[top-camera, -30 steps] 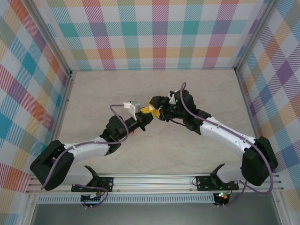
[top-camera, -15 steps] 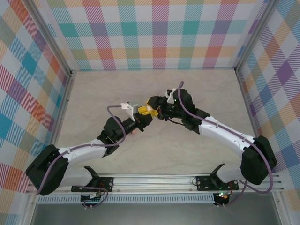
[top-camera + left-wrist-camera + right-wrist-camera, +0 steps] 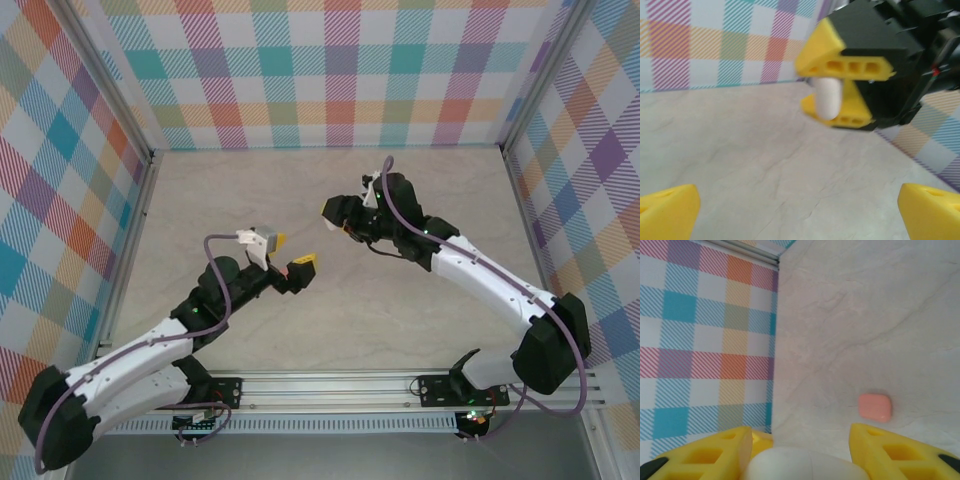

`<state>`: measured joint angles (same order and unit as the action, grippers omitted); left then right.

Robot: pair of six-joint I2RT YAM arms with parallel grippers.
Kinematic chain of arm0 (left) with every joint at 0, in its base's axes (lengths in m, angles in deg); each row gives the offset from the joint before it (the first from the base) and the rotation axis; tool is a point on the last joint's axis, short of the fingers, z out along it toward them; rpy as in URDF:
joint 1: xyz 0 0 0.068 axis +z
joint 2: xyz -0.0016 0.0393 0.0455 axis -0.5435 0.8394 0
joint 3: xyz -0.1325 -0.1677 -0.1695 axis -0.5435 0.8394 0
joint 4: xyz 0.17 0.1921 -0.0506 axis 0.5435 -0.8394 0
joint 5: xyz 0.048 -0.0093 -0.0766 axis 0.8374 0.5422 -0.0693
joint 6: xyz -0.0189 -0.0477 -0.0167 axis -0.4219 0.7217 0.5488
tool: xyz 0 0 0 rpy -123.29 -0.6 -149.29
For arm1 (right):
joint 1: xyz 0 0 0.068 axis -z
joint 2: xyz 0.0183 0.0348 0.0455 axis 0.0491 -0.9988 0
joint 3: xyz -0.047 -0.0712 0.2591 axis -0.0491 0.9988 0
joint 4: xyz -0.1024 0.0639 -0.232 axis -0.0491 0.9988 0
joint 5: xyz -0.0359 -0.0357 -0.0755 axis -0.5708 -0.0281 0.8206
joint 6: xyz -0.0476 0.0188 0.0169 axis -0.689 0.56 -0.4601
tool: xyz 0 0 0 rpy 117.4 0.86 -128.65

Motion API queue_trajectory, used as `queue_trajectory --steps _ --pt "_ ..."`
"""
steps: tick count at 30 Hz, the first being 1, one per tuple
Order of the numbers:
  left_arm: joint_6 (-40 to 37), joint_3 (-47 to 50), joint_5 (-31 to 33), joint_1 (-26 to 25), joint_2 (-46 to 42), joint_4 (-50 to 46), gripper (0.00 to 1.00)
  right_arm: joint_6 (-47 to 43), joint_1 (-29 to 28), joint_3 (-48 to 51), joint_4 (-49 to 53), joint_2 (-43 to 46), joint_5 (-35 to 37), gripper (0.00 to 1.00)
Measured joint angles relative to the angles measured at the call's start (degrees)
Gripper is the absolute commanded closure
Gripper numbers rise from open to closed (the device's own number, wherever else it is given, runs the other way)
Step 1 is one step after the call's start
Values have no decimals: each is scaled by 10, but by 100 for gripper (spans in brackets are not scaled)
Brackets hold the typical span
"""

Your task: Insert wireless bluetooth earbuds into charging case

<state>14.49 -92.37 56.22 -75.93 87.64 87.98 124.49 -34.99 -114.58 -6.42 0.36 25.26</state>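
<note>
The white case [image 3: 828, 97] is smooth and rounded like a pebble. It is pinched in the right gripper [image 3: 801, 442] and held up above the table [image 3: 865, 315]. The coral-pink case [image 3: 874, 407], a small rounded rectangle, lies flat on the table, well apart from the white one, and looks closed.

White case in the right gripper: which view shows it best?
Left wrist: most of the white case shows, slightly blurred, clamped in the right gripper. Right wrist catches its rounded top at the frame's bottom edge.
</note>
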Motion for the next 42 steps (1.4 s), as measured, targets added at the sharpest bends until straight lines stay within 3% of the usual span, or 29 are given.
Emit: queue_trajectory --steps 7,15,23,33,42 --pt "24 -2 114 0 -97 -212 0 -80 0 -30 78 -90 -9 62" --pt "79 -20 192 0 -109 -372 0 -163 -1 -82 174 -268 -25 64" --pt "110 -4 231 0 -122 -392 0 -228 -7 -152 259 -344 -7 54" --pt "112 -3 250 1 -129 -401 0 -265 -11 -190 298 -393 9 54" --pt "114 -3 252 2 -153 -419 0 -292 -24 -236 339 -428 31 40"
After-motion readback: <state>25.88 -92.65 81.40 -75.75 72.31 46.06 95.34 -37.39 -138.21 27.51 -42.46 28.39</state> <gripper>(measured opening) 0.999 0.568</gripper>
